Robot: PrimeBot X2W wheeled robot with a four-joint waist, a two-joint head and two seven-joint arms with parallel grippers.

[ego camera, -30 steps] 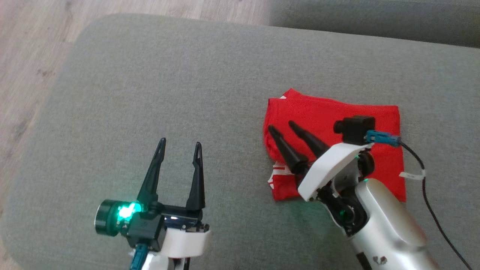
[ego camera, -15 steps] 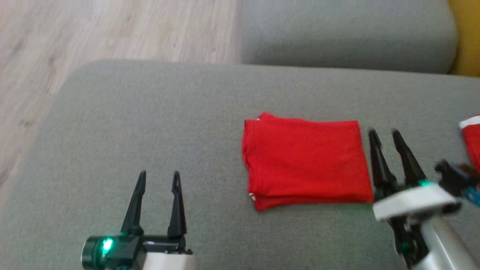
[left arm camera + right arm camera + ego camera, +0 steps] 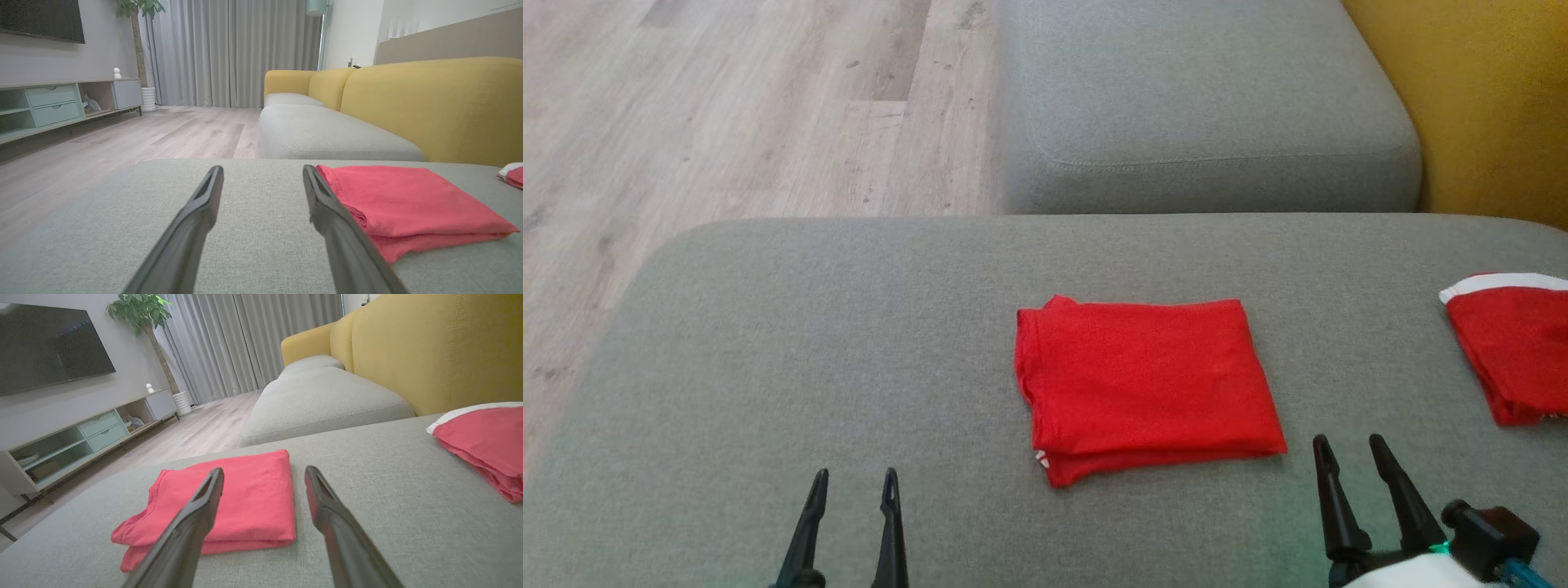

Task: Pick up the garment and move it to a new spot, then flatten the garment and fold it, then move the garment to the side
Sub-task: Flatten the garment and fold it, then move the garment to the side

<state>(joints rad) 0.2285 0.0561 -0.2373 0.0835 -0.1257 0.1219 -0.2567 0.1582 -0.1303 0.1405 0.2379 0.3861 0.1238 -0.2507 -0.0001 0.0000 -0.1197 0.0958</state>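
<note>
Garment, folded square, lies on the grey cushion; left tool and right tool hang empty, fingers apart. Folding looks done; only the move aside seems left.

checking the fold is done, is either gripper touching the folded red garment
No, the red garment lies free on the cushion, with the open left gripper and right gripper both clear of it.

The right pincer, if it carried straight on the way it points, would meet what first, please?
Most likely the right edge of the folded red garment, which lies just ahead of the right pincer. Depth is unclear, so it might pass beside it along the grey cushion.
</note>
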